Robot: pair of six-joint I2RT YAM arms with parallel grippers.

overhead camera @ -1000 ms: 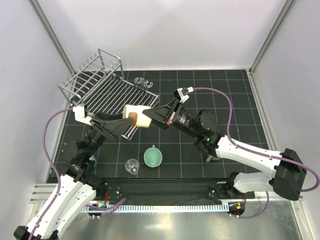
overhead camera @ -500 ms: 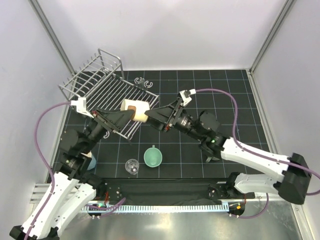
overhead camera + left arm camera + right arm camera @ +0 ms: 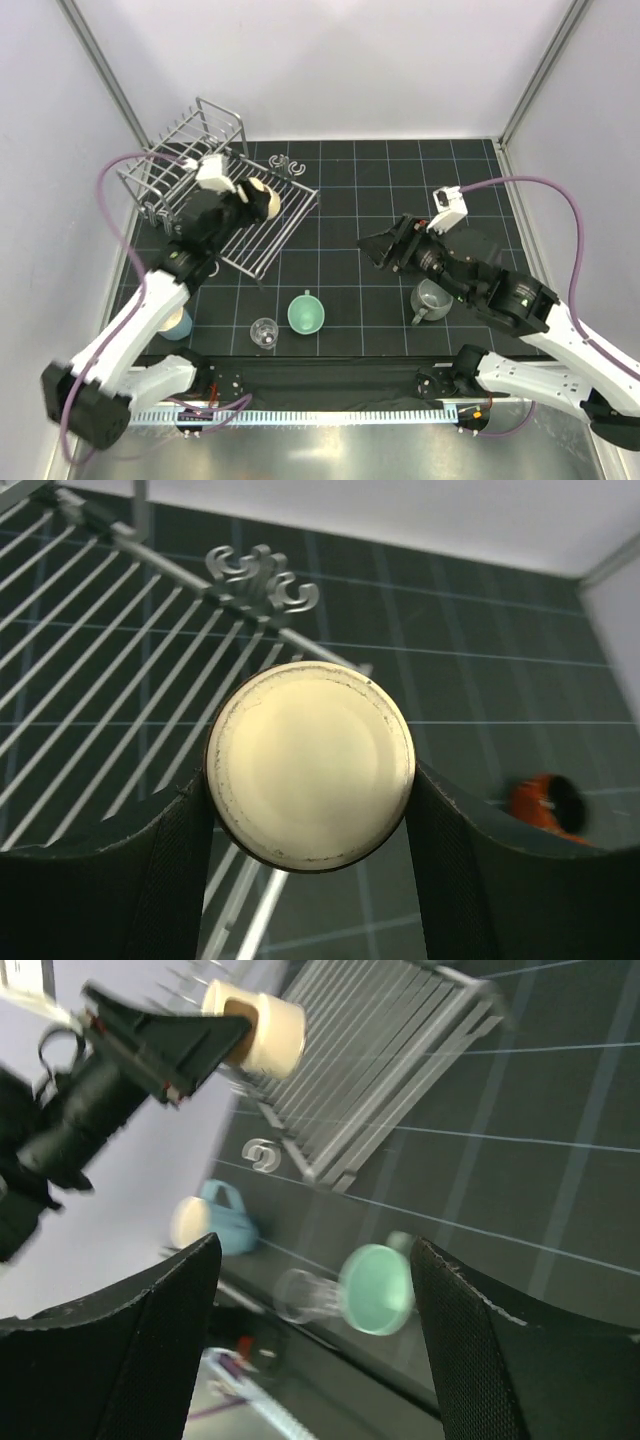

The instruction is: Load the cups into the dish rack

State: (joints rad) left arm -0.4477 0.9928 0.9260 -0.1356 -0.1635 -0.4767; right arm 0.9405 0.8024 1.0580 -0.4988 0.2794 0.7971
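Since a second ago the right gripper [image 3: 377, 251] has let go of the cream cup [image 3: 310, 765] and drawn back to the right side of the mat, while the left gripper [image 3: 250, 203] has carried the cup off towards the dish rack [image 3: 183, 162]. The left fingers [image 3: 172, 865] now press on both sides of the cup, which lies on its side between them with one round end facing the wrist camera. The rack's wire bars run below and beyond this gripper, with the small grey clips [image 3: 262, 572] farther ahead. A blurred orange-red cup [image 3: 545, 800] sits on the mat to its right.

The right gripper's jaws stand wide apart with nothing between them. Ahead of it and lower are the mint green cup [image 3: 378, 1288] and the clear glass [image 3: 305, 1295], close together, with the light blue cup [image 3: 215, 1222] beyond. The grey mug [image 3: 432, 298] stands behind this gripper, beside its arm.
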